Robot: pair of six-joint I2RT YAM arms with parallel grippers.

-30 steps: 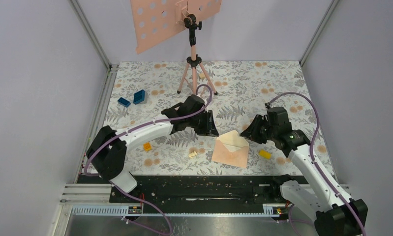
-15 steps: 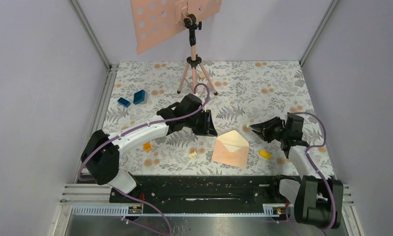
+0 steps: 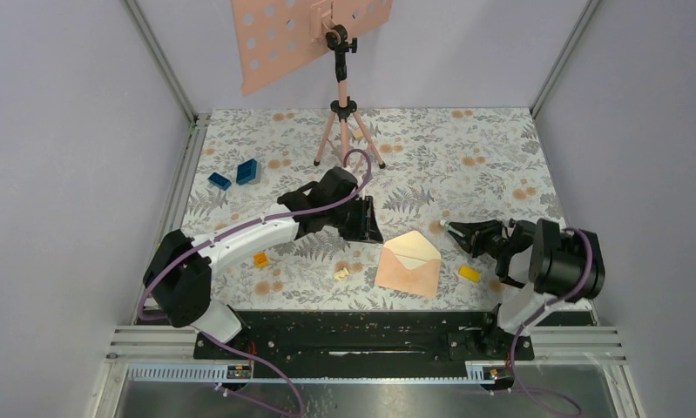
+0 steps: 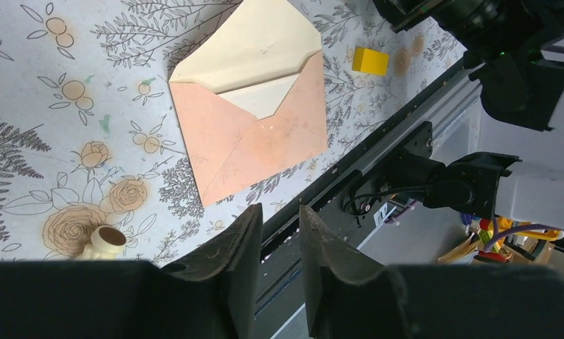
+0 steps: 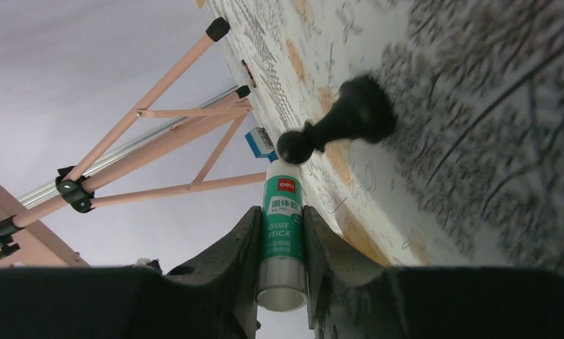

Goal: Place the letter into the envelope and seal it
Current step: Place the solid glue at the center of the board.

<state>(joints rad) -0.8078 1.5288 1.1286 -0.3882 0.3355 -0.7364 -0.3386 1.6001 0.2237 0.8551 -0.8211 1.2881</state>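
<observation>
The peach envelope [image 3: 408, 268] lies on the floral mat near the front, its cream-lined flap [image 4: 247, 49] folded open. In its mouth shows a paler cream sheet [image 4: 260, 99], which looks like the letter tucked inside. My left gripper [image 3: 368, 228] hovers just left of the envelope. In the left wrist view its jaws [image 4: 279, 208] stand a little apart with nothing between them. To the right of the envelope my right gripper [image 3: 459, 232] is turned sideways, low over the mat. It is shut on a green glue stick [image 5: 282, 226].
At the back stands a pink tripod [image 3: 344, 131] carrying a perforated pink plate [image 3: 309, 35]. Also on the mat are two blue blocks [image 3: 239, 174], an orange block [image 3: 260, 259], a small cream piece [image 3: 341, 273], a yellow block [image 3: 469, 273] and a black pawn-shaped piece [image 5: 342, 120].
My right arm has come down low and turned, holding the glue stick just right of the envelope. The left gripper has barely moved, and its jaws are slightly wider.
</observation>
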